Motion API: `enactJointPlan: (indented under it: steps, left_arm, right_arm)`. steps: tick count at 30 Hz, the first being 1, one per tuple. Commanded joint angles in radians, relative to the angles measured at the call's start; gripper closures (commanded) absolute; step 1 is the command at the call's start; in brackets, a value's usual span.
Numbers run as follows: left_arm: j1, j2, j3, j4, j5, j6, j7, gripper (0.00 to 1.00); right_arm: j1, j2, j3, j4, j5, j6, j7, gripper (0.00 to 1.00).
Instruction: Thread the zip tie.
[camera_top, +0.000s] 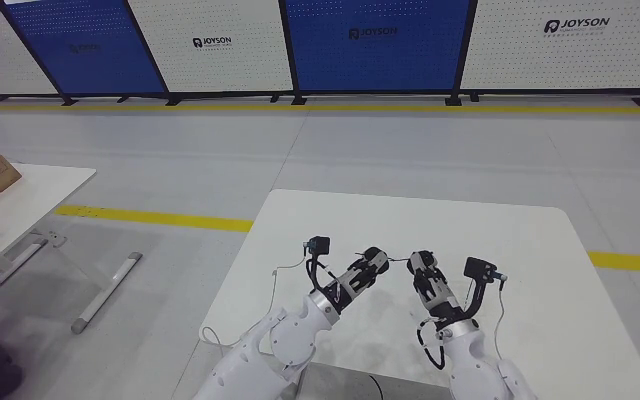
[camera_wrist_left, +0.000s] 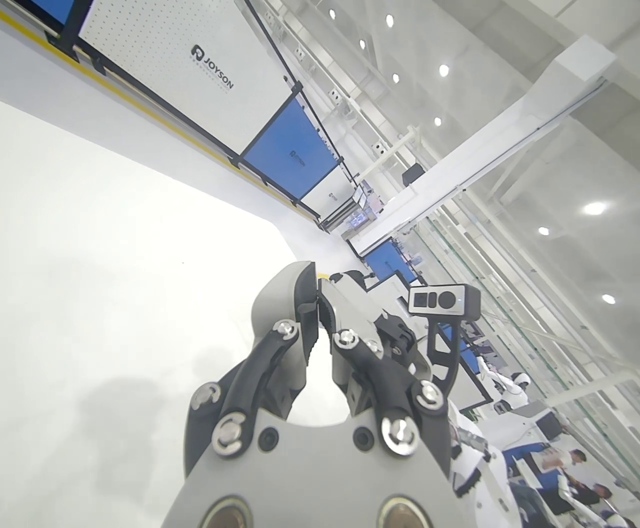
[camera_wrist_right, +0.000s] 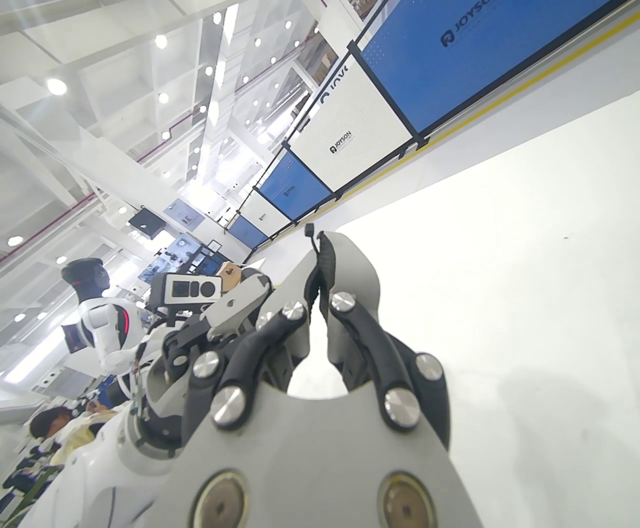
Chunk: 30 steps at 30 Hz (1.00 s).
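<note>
R gripper (camera_wrist_right: 320, 250) was clamped narrow on the zip tie (camera_wrist_right: 311, 231). The black strip ran up between its pads, and the small square head poked out just past the tips. In the top view a thin dark bit of the tie (camera_top: 400, 261) showed in the gap btwn the two grippers, held in the air over the white table (camera_top: 480, 225), near its middle.

L gripper (camera_wrist_left: 317, 295) had its fingers pressed together w/ no visible gap. Couldn't tell from its own wrist view whether any of the tie sat btwn the pads. L gripper (camera_top: 372, 260) and R gripper (camera_top: 420, 263) were tip to tip, close but apart.

Containers: a brown box (camera_top: 6, 172) showed only as a corner on the side table (camera_top: 45, 190), far L of the work table. Contents couldn't be seen.

Writing: the blue panels (camera_top: 375, 40) and white panels (camera_top: 210, 40) along the back wall each carried a logo w/ a line of print. Yellow floor stripe (camera_top: 150, 216) ran past the table.
</note>
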Motion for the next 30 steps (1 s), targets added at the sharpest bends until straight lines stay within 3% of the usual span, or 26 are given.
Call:
enactJointPlan:
  steps: [1,6,14,22,26,30]
  left_arm:
    - [-0.001,-0.001,0.001,0.001,0.004,0.003,0.003,1.0]
    - [-0.004,-0.002,0.003,0.009,0.016,0.012,0.012,1.0]
    - [-0.002,-0.004,0.0,0.007,0.022,0.015,0.022,1.0]
    - [0.003,-0.005,-0.002,0.003,0.031,0.016,0.024,1.0]
    - [0.004,-0.006,-0.001,-0.001,0.033,0.017,0.027,1.0]
    - [0.005,-0.006,0.001,-0.005,0.04,0.021,0.027,1.0]
  right_arm:
    - [-0.002,0.0,0.003,-0.001,-0.001,0.0,-0.003,0.73]
    - [-0.011,0.001,0.006,-0.007,-0.004,-0.006,-0.013,0.72]
    - [-0.021,0.002,-0.008,-0.009,-0.051,-0.007,-0.016,0.87]
    - [-0.021,0.004,-0.015,-0.012,-0.071,-0.018,0.007,0.8]
    - [-0.022,0.005,-0.013,-0.014,-0.073,-0.02,0.01,0.9]
    - [-0.022,0.005,-0.009,-0.015,-0.07,-0.021,0.007,0.93]
